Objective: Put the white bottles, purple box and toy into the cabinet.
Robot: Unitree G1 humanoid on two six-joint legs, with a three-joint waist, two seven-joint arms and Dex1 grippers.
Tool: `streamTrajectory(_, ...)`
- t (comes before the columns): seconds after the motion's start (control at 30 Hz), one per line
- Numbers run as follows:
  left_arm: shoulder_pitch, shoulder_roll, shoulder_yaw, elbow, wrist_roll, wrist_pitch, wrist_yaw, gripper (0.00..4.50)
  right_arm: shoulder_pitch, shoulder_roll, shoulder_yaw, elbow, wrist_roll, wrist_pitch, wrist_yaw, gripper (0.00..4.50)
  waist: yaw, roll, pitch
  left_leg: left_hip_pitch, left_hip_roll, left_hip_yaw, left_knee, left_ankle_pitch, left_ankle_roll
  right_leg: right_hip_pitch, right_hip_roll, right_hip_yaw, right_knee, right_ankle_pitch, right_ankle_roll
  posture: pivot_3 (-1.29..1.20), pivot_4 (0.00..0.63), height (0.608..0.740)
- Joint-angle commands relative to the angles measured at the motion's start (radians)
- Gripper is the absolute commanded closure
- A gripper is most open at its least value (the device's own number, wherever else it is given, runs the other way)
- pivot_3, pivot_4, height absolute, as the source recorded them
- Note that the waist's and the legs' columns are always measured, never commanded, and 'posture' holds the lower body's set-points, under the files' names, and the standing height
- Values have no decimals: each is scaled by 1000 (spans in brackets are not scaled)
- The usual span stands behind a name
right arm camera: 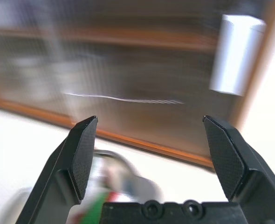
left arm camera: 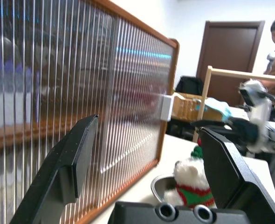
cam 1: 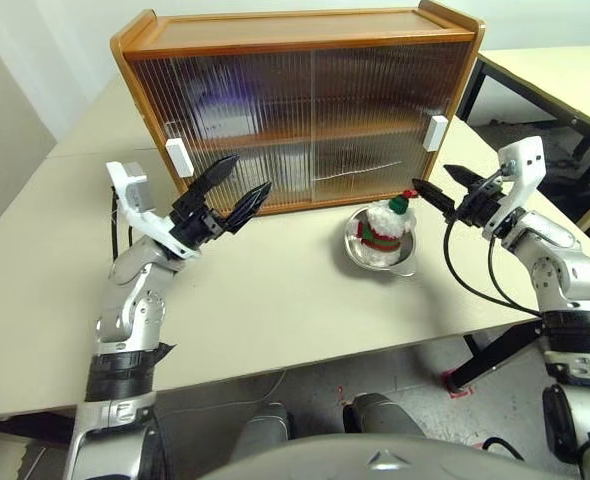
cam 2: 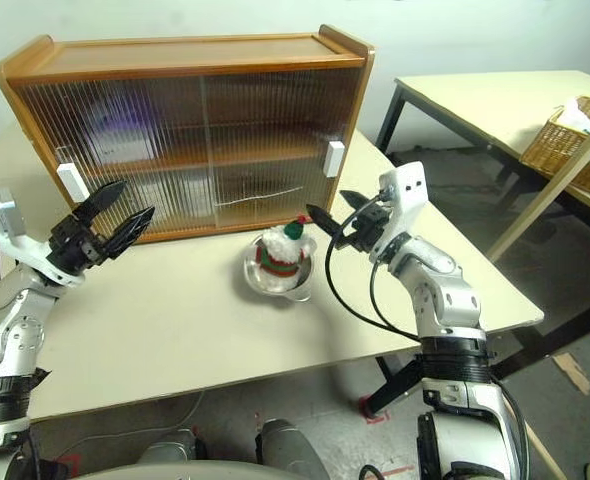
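No writing can be read anywhere. The small fluffy white plush toy (cam 1: 384, 226), striped red and green around its middle with a green hat and red pompom, sits upright in a round steel bowl (cam 1: 360, 249) on the pale tabletop (cam 1: 275, 300), just in front of the wide orange-brown wooden cabinet (cam 1: 295, 40). Both ribbed translucent sliding doors are drawn across, white block handles (cam 1: 178, 157) at the outer ends; behind them, blurred purple and white shapes sit on the shelves. The left gripper (cam 1: 233, 192) hovers by the left handle, fingers spread wide, holding nothing. The right gripper (cam 1: 445, 184) hangs just beside the toy, fingers (right arm camera: 81, 154) equally wide apart and empty.
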Motion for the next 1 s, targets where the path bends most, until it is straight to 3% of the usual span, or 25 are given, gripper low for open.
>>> streamTrajectory(0.03, 22, 18, 15, -11, -20, 23, -23, 17, -67, 1, -49, 108, -28, -65, -48, 0, 0, 1, 0, 0, 0, 0, 0, 0, 0, 0, 0, 0, 0, 0, 0, -155, 0, 740)
streamTrajectory(0.1, 29, 24, 20, -16, -26, 27, -24, 17, -103, 4, -68, 170, -30, -96, -59, 0, 0, 1, 0, 0, 1, 0, -1, 0, 0, -1, 0, 0, 0, 0, 0, -151, 0, 740)
streamTrajectory(0.17, 31, 23, 25, -22, -29, 31, -20, 0, -135, 5, -83, 223, -24, -110, -54, 602, 2, 1, 0, -1, 1, 0, -2, 0, 0, -2, 0, 0, 0, 0, -1, -143, 0, 740)
streamTrajectory(0.5, 42, 2, 33, -42, -28, 27, 7, 0, -241, -5, -73, 383, -93, -172, -91, 4439, 7, 2, 0, -1, 2, 0, -3, 2, 4, -2, 0, 0, 0, 2, -8, -122, 0, 740)
streamTrajectory(0.8, 40, -8, 32, -43, -17, 13, 20, 0, -340, 15, -43, 407, -144, -127, -161, 4479, 11, 2, 0, -1, 3, 0, -3, 2, 4, -3, 0, -1, 0, 2, -9, -118, 0, 740)
streamTrajectory(1.0, 36, -15, 29, -42, -10, 3, 28, 0, -373, 38, -25, 359, -156, 10, -211, 4479, 14, 2, 0, -2, 4, 0, -4, 2, 4, -4, 0, -1, 0, 3, -10, -112, 1, 740)
